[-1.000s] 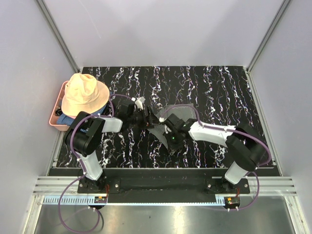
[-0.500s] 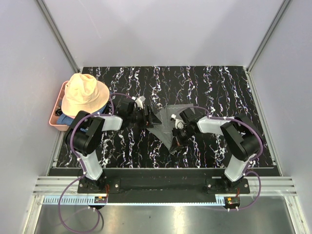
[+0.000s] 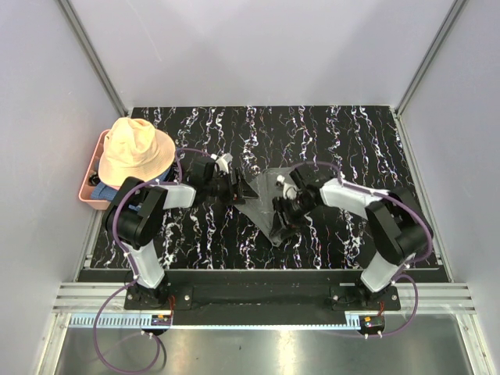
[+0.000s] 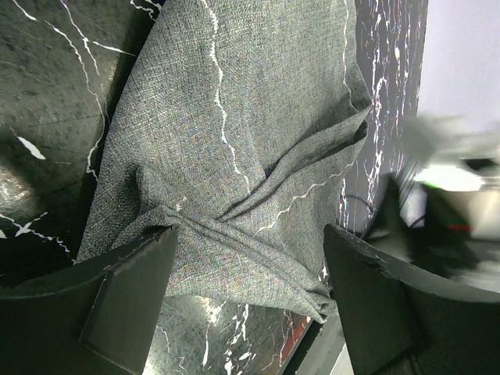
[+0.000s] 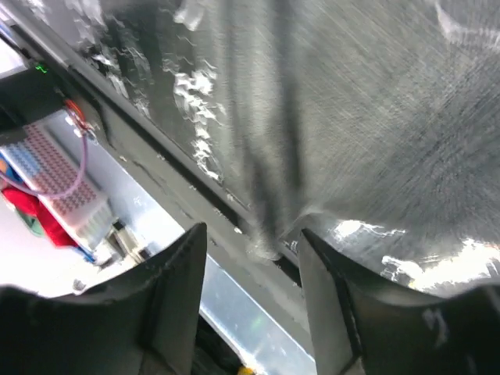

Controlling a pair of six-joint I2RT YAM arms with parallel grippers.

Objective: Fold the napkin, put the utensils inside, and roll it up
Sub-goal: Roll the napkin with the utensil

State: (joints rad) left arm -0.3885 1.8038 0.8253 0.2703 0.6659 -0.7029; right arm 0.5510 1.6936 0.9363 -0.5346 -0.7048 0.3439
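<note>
The grey napkin lies crumpled in a rough triangle on the black marbled table. My left gripper sits low at the napkin's left edge. It is open in the left wrist view, and a bunched fold of the napkin reaches between its fingers. My right gripper hovers over the napkin's near corner. Its jaws stand apart, and a blurred napkin corner sits loose between the fingertips of the right gripper. The utensils are out of view.
A peach hat rests on a pink tray at the table's left edge, with a blue cloth under it. Grey walls close in the back and sides. The table's front edge runs just ahead of the arm bases.
My right gripper has opened and let go of the napkin's near corner, and its wrist has turned and risen slightly. The left arm has stayed put.
</note>
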